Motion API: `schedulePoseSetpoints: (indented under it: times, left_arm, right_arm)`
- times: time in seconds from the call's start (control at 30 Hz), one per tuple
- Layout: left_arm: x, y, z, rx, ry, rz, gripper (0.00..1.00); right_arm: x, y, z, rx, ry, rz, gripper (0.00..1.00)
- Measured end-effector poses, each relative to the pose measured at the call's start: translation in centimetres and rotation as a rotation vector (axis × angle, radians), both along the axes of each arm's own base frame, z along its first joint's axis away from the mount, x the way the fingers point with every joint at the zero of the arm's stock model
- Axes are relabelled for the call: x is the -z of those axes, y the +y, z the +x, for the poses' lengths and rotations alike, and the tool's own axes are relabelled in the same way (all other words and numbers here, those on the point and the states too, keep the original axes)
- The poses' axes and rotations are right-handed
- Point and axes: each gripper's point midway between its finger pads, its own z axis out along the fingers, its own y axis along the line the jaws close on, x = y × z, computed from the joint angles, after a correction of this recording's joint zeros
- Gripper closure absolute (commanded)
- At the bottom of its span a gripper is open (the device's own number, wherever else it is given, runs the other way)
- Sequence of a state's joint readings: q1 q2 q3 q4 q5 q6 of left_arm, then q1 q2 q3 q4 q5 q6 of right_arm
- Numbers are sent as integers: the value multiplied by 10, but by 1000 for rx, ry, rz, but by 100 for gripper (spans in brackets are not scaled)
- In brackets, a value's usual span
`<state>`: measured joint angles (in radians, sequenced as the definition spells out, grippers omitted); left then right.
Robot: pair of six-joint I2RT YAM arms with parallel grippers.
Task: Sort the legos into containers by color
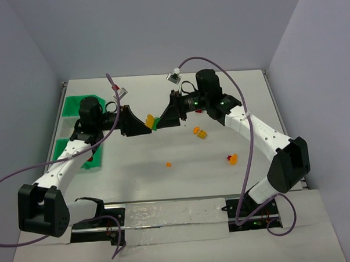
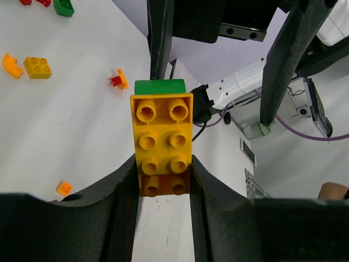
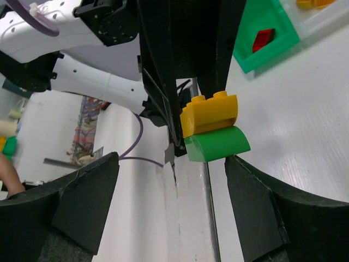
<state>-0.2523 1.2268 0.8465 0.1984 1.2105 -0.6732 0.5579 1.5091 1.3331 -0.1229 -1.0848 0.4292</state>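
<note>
My left gripper is shut on a stack of joined legos: a yellow brick with a green brick at the far end. In the top view it holds the stack above the table's middle. My right gripper is open, its fingers on either side of the green rounded brick under the yellow one, not touching. In the top view it faces the left gripper. The containers stand at the far left.
Loose legos lie on the table: yellow, orange, orange-red. The left wrist view shows a yellow brick, an orange piece and a green one. A green bin holds a red brick.
</note>
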Motion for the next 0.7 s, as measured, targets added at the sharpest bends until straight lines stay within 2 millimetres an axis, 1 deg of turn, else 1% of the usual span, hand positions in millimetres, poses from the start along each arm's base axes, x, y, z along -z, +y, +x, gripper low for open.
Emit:
schedulePoseSetpoints:
  times: [0.17, 0.4, 0.6, 0.7]
  left_arm:
    - [-2, 0, -5, 18, -3, -16, 100]
    - [-2, 0, -7, 25, 6, -25, 100]
    - [1, 0, -9, 30, -8, -16, 100]
    - [3, 1, -10, 31, -9, -9, 100]
  right_arm:
    - [0, 3, -3, -31, 3, 13, 20]
    - [8, 7, -3, -49, 38, 5, 32]
    - [16, 6, -6, -67, 24, -13, 32]
    - [23, 4, -8, -69, 22, -38, 32]
